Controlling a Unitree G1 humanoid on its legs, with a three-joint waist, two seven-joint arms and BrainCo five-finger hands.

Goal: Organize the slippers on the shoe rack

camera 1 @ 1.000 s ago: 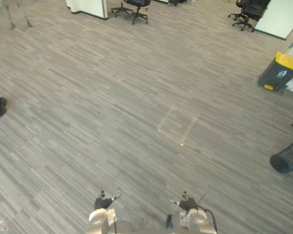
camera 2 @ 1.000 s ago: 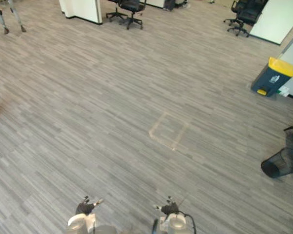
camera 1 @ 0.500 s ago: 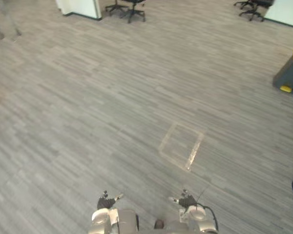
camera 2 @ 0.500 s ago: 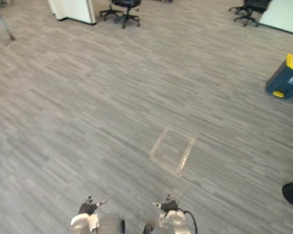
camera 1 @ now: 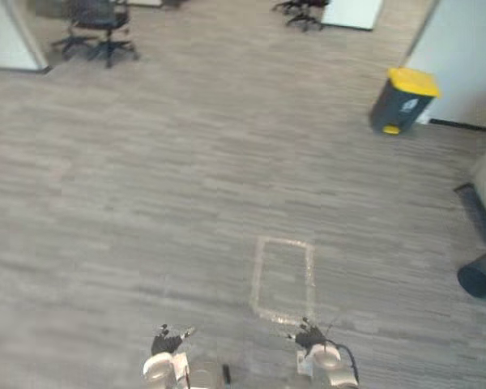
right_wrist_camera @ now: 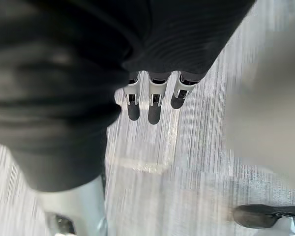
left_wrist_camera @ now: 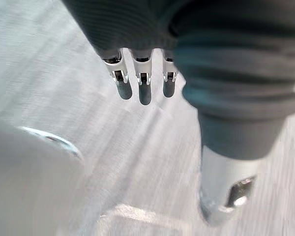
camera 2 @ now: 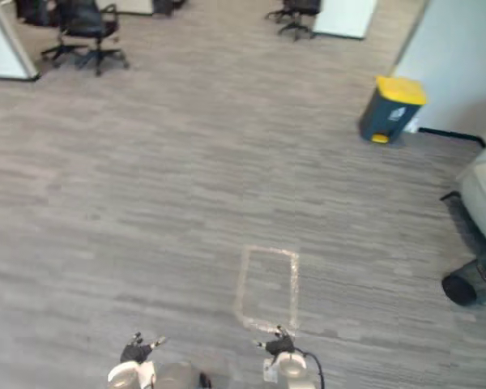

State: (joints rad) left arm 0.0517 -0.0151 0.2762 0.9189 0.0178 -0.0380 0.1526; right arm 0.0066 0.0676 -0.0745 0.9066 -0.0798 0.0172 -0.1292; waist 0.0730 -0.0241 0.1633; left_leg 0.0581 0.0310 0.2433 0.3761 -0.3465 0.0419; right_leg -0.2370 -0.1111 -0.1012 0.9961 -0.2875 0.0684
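A wide grey plank floor [camera 1: 146,203] seen from above. At the near edge, the left robot hand [camera 1: 168,340] and the right robot hand [camera 1: 309,336] hang low and apart over the floor. Up close from its wrist, the left one's fingers [left_wrist_camera: 144,90] point straight down in a loose row, slightly spread, thumb [left_wrist_camera: 226,191] off to one side, nothing in them. The right one's fingers [right_wrist_camera: 154,105] are likewise straight and relaxed, holding nothing, with floor below. A pale tape rectangle [camera 1: 259,275] is marked on the floor, its near edge just beside the right robot hand. Farther off to the right stands a dark bin [camera 1: 398,104] with a yellow lid, near a pale wall [camera 1: 462,57]. At the right edge a dark mesh basket [camera 1: 479,275] lies on its side. At the far end are black office chairs, one to the left [camera 1: 97,32], another near the middle [camera 1: 304,12].
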